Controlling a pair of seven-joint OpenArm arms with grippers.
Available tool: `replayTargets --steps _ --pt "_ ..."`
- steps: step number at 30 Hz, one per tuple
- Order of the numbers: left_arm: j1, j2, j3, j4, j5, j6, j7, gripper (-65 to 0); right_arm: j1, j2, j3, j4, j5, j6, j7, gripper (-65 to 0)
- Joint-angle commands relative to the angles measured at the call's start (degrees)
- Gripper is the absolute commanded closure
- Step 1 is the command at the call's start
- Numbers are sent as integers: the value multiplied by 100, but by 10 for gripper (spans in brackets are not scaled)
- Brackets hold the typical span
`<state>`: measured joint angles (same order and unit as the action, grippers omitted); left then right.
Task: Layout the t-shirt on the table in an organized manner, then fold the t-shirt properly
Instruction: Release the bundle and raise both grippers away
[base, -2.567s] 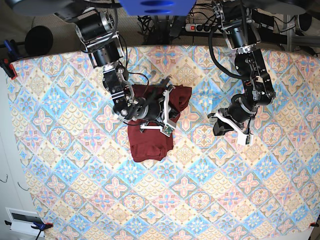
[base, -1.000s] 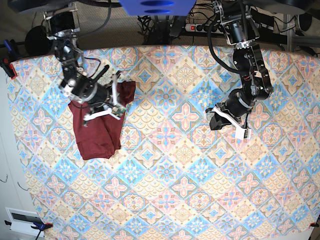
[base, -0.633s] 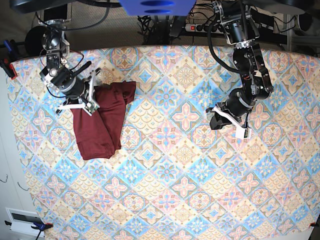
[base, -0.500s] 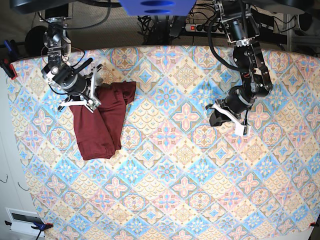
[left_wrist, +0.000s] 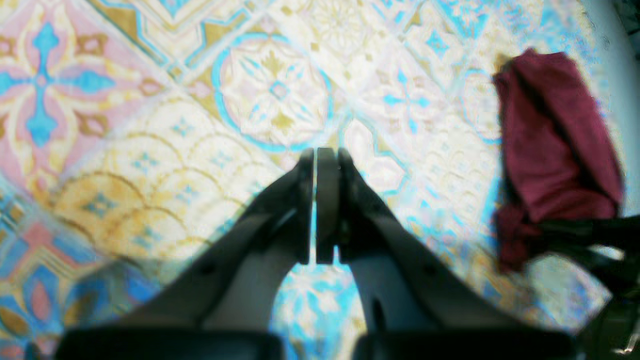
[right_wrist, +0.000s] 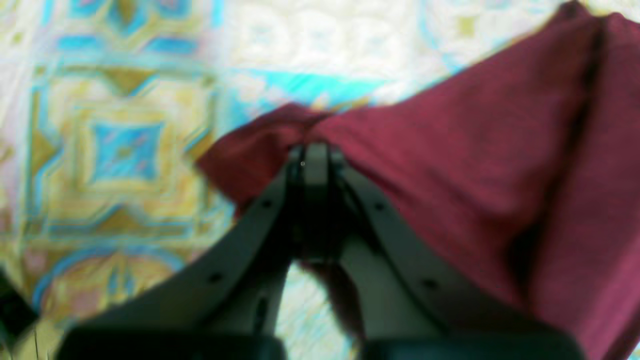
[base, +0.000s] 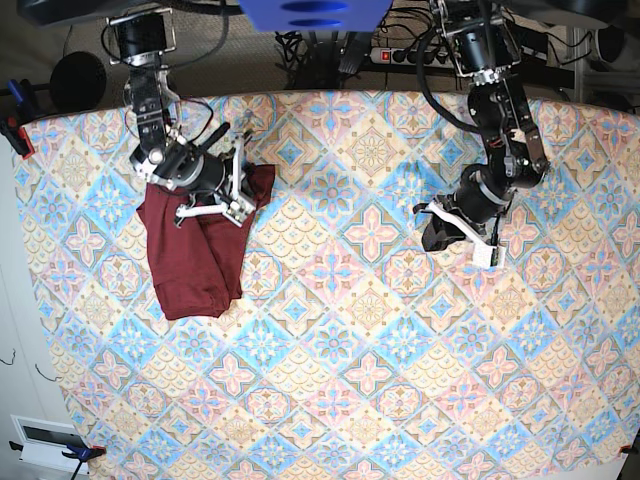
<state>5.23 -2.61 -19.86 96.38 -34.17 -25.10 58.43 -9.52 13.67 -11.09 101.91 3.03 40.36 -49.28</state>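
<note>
Base view showed the right hand (base: 238, 187), now shut and empty above the t-shirt (base: 195, 255), had dragged it toward nine o'clock across the bench (base: 350, 380). Left hand (base: 458, 238) hung shut and empty, so the shirt remained bunched, layout unfinished.

From my seat both wrist views were soft with blur, so the weave of the t-shirt (right_wrist: 450, 165) and the tile pattern of the table (left_wrist: 150, 125) smeared together. In the right wrist view the t-shirt ran off the right and bottom edges, and the right pincer (right_wrist: 311, 160) hid part of the cloth. In the base view the right pincer (base: 215, 185) covered the t-shirt's upper part, so I could not tell sleeves or collar.
</note>
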Motion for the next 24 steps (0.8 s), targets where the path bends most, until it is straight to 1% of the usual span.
replayTargets --steps 1,3,5,8,10,13,17,19,21,24 --pt "26 -42 3 301 -271 -44 -125 0 112 53 32 398 124 -36 220 0" --pt "193 -244 3 644 -499 -44 -125 0 -151 61 59 811 124 -36 220 0" --pt "378 -385 12 898 -701 -44 -125 0 -415 70 243 1093 115 -36 220 0" --pt "712 -649 -6 1180 -956 -44 -125 0 -1066 61 674 1145 115 -36 255 0" --pt "1019 -851 -41 1382 -1053 -44 -142 0 -1338 17 894 1181 212 -36 299 0" --pt "1450 -1044 -164 1672 -1044 -44 -160 0 -1690 9 1281 1181 792 -36 528 0" --pt "2118 -1053 -682 2033 -1062 -44 -160 0 -2349 -9 2081 1181 1952 -36 598 0" --pt "2444 -1053 -990 2129 -1062 -44 -160 0 -2648 -9 2406 1172 2374 -36 598 0" --pt "2637 -1053 -1192 2129 -1071 -44 -160 0 -2877 -9 2652 1172 2506 -36 589 0" --pt "3077 -1053 -1395 2208 -1071 -44 -160 0 -3211 -9 3021 1163 2506 -36 572 0"
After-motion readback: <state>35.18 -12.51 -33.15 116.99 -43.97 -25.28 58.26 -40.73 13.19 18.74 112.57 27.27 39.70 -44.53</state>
